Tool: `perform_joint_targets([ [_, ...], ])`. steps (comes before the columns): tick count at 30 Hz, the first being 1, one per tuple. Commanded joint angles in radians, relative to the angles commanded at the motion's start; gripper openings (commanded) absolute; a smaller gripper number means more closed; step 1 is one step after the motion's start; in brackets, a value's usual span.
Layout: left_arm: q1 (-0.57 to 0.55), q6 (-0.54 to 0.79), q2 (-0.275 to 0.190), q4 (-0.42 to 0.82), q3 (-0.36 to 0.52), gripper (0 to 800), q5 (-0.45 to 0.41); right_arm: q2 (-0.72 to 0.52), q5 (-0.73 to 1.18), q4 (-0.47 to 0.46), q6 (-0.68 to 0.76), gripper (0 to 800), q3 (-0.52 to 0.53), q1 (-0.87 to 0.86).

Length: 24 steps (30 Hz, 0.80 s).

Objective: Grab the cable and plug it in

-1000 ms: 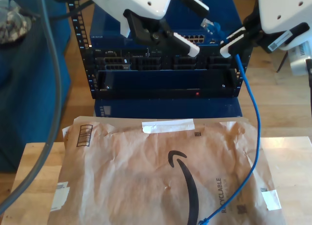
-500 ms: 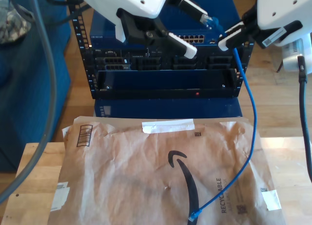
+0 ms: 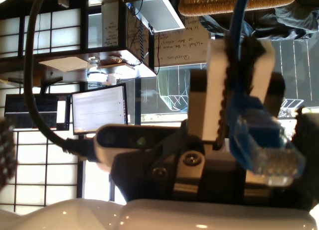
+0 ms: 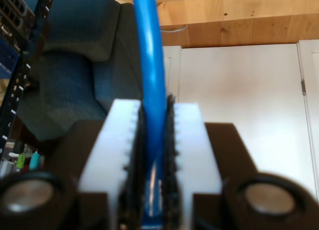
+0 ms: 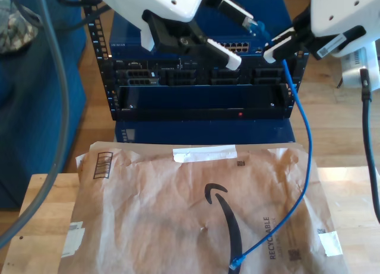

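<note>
Second wrist view: my second gripper [image 4: 153, 108] is clamped on the cable [image 4: 152, 51]. Both white fingers [image 4: 112, 140] press the bright-blue line between black pads, and the line runs straight out past the tips.

Exterior view: the same second gripper [image 5: 274, 50] sits at the upper part of the exterior view's right, in front of the rack [image 5: 202, 99]. The near plug [image 5: 256, 28] sticks out just above and to the left of its tips. It is close to the row of ports [image 5: 237, 47], but I cannot tell whether it touches them.

First wrist view: the held plug [image 3: 266, 150], translucent blue, shows large below the clamped fingers [image 3: 212, 90].

My first gripper [image 5: 244, 40] comes in from the exterior view's upper left with its jaws spread wide. One fingertip is above the plug and the other is below it, and neither is touching.

From the clamp the cable [image 5: 306, 149] hangs down in a loose curve along the exterior view's right. It crosses onto a crumpled brown paper mailer [image 5: 154, 214], where the far plug [image 5: 236, 263] lies near the bottom edge. The mailer rests on a wooden table [image 5: 41, 194]. A thick grey cable [image 5: 61, 108] sweeps down the exterior view's left, and a black cable [image 5: 369, 137] hangs at its right.
</note>
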Motion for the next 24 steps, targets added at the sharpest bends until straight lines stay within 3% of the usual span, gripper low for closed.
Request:
perform_joint_targets([
  [7, 0.002, 0.005, 0.0, -0.002, 0.0, 685, -0.002, 0.002, 0.0, 0.0, 0.0, 8, -0.002, 0.002],
  [15, 0.002, 0.038, 0.0, 0.0, 0.021, 505, -0.008, 0.005, 0.0, 0.0, -0.002, 7, -0.002, 0.015],
  [24, 0.002, 0.038, -0.002, 0.0, 0.017, 505, -0.012, 0.005, 0.002, -0.002, -0.002, 7, 0.005, 0.017],
])
